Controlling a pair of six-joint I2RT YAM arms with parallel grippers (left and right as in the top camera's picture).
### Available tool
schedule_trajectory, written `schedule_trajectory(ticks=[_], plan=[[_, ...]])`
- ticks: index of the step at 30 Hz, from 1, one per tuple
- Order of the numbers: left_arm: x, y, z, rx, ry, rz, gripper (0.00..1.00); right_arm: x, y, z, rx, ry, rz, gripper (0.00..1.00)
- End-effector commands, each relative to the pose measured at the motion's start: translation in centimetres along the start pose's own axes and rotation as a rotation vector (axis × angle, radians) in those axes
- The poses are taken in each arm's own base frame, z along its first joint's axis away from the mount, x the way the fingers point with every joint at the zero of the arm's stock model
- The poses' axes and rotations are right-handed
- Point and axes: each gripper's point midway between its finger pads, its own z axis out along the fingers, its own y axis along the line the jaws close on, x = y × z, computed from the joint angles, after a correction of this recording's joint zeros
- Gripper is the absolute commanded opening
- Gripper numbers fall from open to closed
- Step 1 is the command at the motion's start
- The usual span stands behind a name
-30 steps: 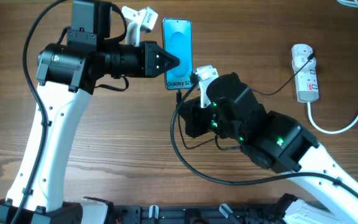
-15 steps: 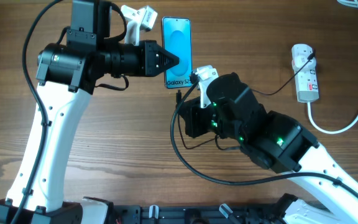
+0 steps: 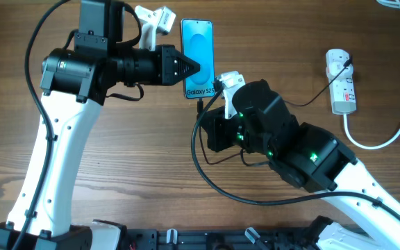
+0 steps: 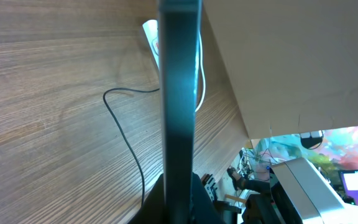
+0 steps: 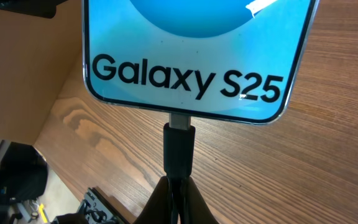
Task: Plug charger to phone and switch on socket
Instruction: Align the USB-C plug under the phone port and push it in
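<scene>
The phone with its cyan screen and "Galaxy S25" text is held up over the top middle of the table. My left gripper is shut on its left edge; in the left wrist view the phone shows edge-on between the jaws. My right gripper is shut on the charger's black connector, whose tip meets the port at the phone's bottom edge. The thin black cable runs right to the white socket, where its black plug sits.
A thick white cord loops from the socket past the table's right edge. The right arm's body fills the middle of the table, with black robot cables looping beside it. The left arm spans the left side.
The right gripper with the connector is still at the phone's bottom edge. The left arm and the phone have not moved.
</scene>
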Motion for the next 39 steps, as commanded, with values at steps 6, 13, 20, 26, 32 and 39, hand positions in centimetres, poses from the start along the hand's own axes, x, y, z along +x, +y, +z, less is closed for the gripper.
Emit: schedule_trajectory(ticks=[6,13,20,26,32,39], plan=[[0.1,-1.1,-0.3,0.038,0.001,0.039,0.04,-1.7,0.8,-1.4,-0.023,-0.065,0.01,0.04],[0.1,-1.1,-0.3,0.038,0.001,0.04,0.04,-2.2,1.1,-1.4,-0.035,-0.083,0.007,0.04],[0.1,-1.1,-0.3,0.037,0.001,0.04,0.04,-2.8,0.4,-1.6,-0.023,-0.099,0.021,0.04],[0.1,-1.1,-0.3,0.038,0.001,0.04,0.04,-3.4,0.5,-1.7,-0.031,-0.12,-0.032,0.04],[0.3,-1.0,-0.3,0.036,0.006,0.035,0.04,-4.3,0.8,-1.9,-0.037,-0.161,-0.076,0.04],[0.3,-1.0,-0.3,0.036,0.006,0.034,0.04,-4.5,0.8,-2.0,-0.033,-0.17,-0.094,0.15]])
